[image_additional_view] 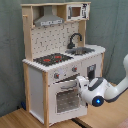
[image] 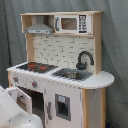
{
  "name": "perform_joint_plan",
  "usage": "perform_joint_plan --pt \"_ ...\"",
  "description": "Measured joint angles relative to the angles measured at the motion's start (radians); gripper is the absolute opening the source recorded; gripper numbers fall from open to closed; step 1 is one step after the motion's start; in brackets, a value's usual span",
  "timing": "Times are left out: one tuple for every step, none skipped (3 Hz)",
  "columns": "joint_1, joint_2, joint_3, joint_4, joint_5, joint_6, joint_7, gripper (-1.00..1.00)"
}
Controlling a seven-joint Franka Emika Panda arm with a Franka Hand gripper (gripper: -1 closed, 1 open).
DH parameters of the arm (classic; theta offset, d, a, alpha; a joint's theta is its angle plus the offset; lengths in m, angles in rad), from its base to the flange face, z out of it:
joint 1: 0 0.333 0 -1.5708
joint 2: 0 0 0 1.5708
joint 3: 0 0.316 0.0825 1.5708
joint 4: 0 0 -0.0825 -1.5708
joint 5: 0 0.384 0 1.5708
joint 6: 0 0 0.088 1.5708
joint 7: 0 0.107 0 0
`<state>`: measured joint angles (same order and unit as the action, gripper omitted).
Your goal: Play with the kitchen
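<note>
White and rounded, your end effector [image_additional_view: 81, 83] sits against the upper right edge of the oven door [image_additional_view: 64, 96], which hangs ajar; you cannot tell whether it is clenched. That door belongs to the kitchen [image_additional_view: 60, 60], which stands on the wooden floor [image_additional_view: 20, 119] before a grey curtain [image_additional_view: 11, 45].

We see a light wooden floor [image_additional_view: 20, 119] in the second exterior view, its planks showing at the bottom of that picture. Directly on it stands the kitchen [image_additional_view: 50, 75], a tall toy unit of pale wood and white panels, resting on its side boards. In the first exterior view the floor is out of frame.
</note>
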<state>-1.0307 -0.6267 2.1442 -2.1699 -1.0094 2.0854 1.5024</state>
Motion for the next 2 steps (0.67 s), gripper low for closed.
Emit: perform_joint_plan --pt "-0.022 0.0 -0.044 0.008 -0.055 0.066 -0.023 1.0" --pt "-0.06 -0.034 -0.042 0.002 -0.086 0.154 -0.032 1.0"
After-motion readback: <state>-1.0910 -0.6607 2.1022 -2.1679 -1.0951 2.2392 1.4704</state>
